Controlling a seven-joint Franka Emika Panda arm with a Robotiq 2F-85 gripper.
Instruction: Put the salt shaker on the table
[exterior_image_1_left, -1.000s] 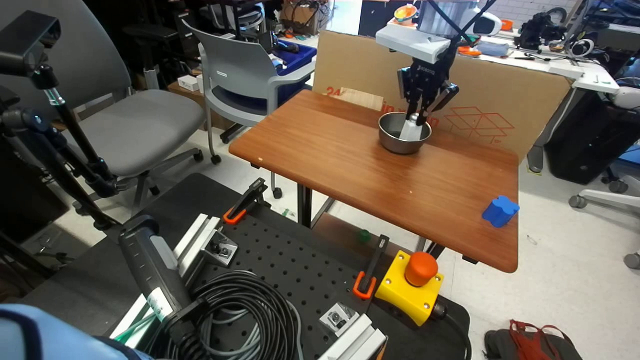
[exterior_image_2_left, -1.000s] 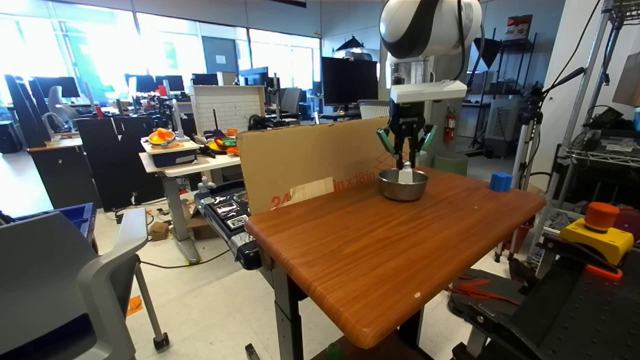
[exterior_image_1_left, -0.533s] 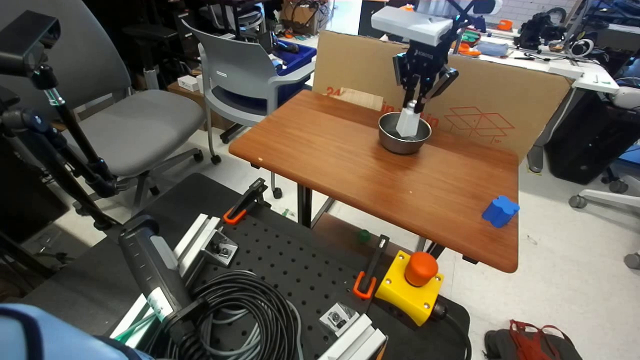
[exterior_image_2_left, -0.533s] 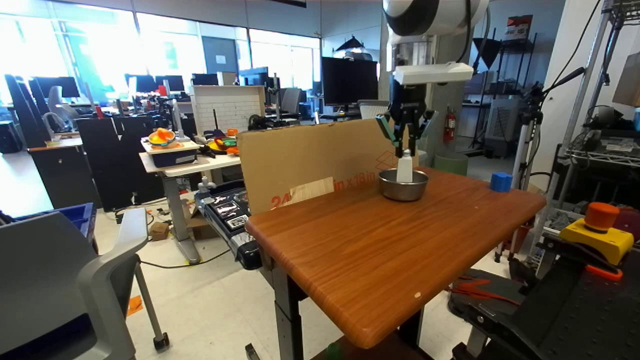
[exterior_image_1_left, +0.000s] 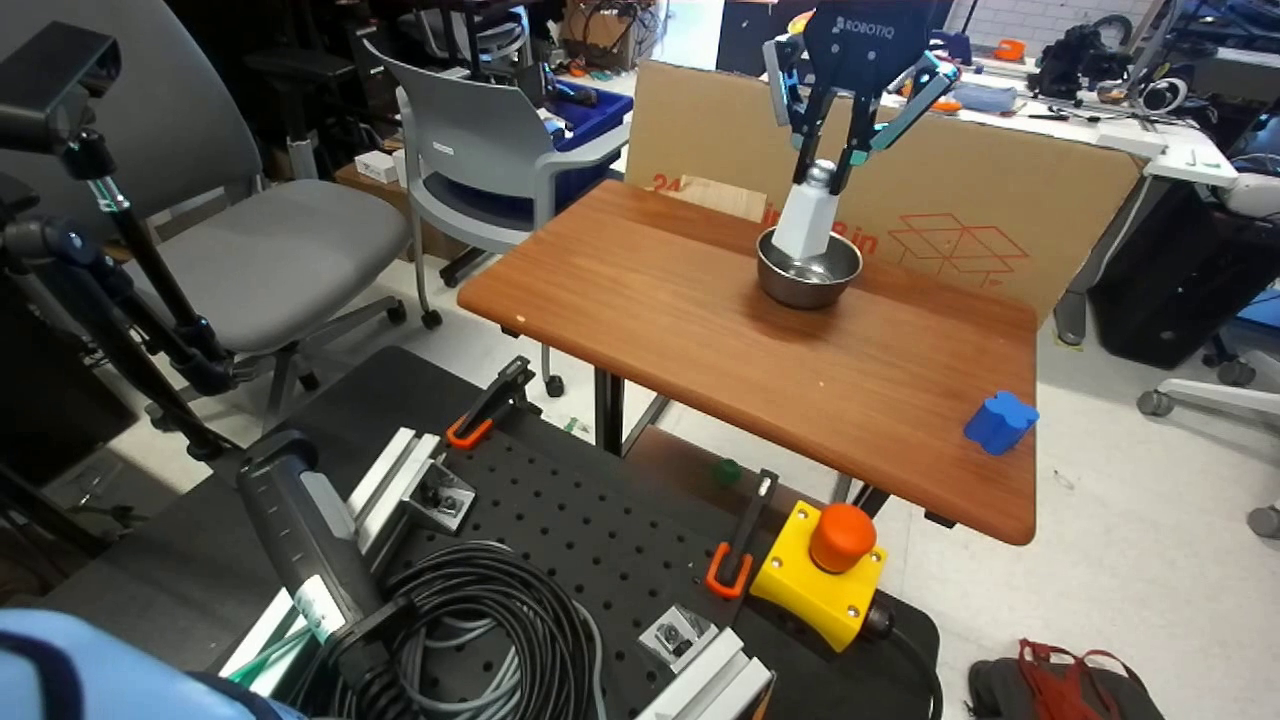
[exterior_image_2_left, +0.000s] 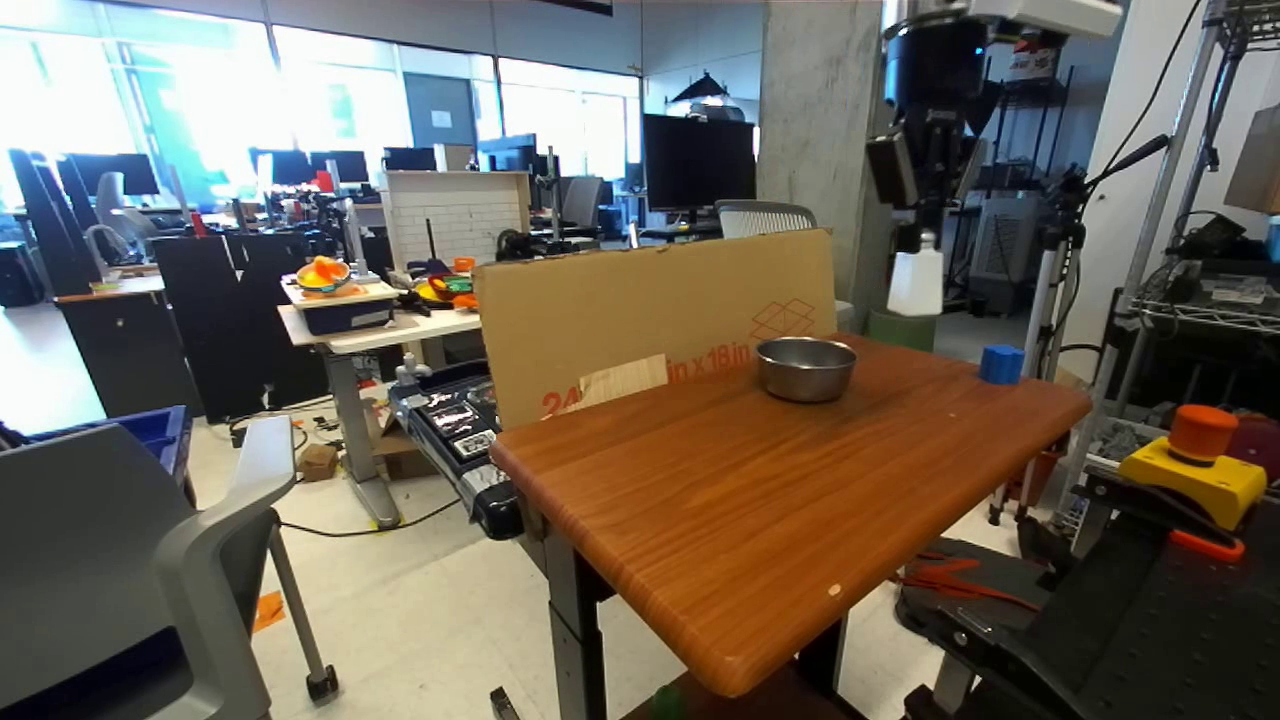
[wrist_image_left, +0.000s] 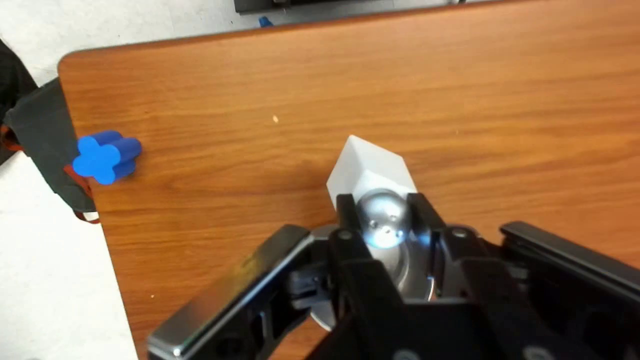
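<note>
Because the white salt shaker narrows towards its rounded metal cap, the Robotiq gripper has a sensible hold, clenched about that cap from two sides with the body hanging free below. I judge the shaker light and rigid, smooth enough to slide a little, perhaps brittle; whether it is plastic, ceramic or glass is unclear. The cap should remain the place to pinch, since a grip on the sloping faces lower down would probably ride upwards. Held so high, it may swing or twist, and the pierced cap could leak if it tips far. It hangs in the air over the table, higher than the rim of the steel bowl and off to that bowl's side. Half a second ago its lower end was inside the bowl; now it has risen clear and come away sideways, while the bowl lies where it did and the lobed blue block, well apart from the bowl, has not shifted.
</note>
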